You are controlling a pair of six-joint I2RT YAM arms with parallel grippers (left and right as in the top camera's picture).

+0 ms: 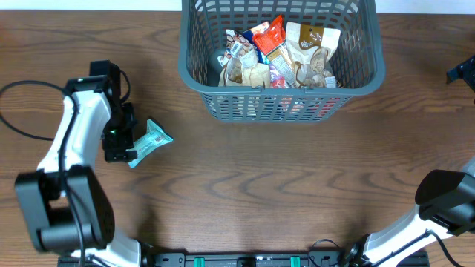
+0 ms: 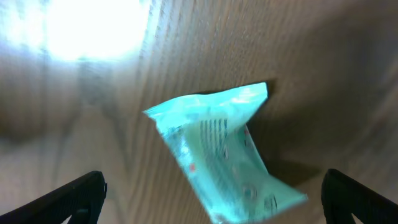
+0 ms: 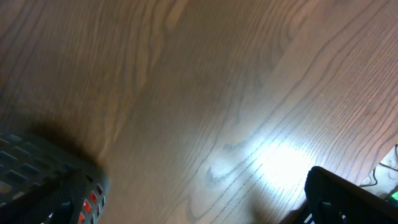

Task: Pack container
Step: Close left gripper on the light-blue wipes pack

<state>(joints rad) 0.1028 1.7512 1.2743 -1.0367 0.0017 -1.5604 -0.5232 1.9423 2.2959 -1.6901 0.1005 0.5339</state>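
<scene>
From overhead, the container (image 1: 282, 93), a dark grey-green lattice basket, stands at 12 o'clock on the wooden table (image 1: 282, 193). Snack packets (image 1: 286, 55) are heaped inside it: an orange one, tan ones and smaller wrapped pieces. At 9 o'clock the left gripper (image 1: 133, 150) points straight down, and a teal packet (image 1: 154, 139) lies on the table just at its fingertips, well apart from the container. The right arm (image 1: 445, 196) rises at 4 o'clock, and a dark piece of it shows at the 3 o'clock edge.

In the left wrist view the teal packet (image 2: 217, 155) lies crumpled and tilted on the wood grain, one corner toward 1 o'clock and another toward 5 o'clock. The left gripper (image 2: 214, 196) has its jaws spread wide. Its two dark fingertips (image 2: 71, 198) sit at 7 and 5 o'clock, each clear of the packet between them.

In the right wrist view one corner of the container (image 3: 43, 171) shows at 8 o'clock, with a red packet visible through its slots. The right gripper (image 3: 193, 208) hangs over bare wood with its jaws apparently wide and nothing between them. One finger (image 3: 348, 196) is at 5 o'clock, and the other is a blur against the container at 7 o'clock.
</scene>
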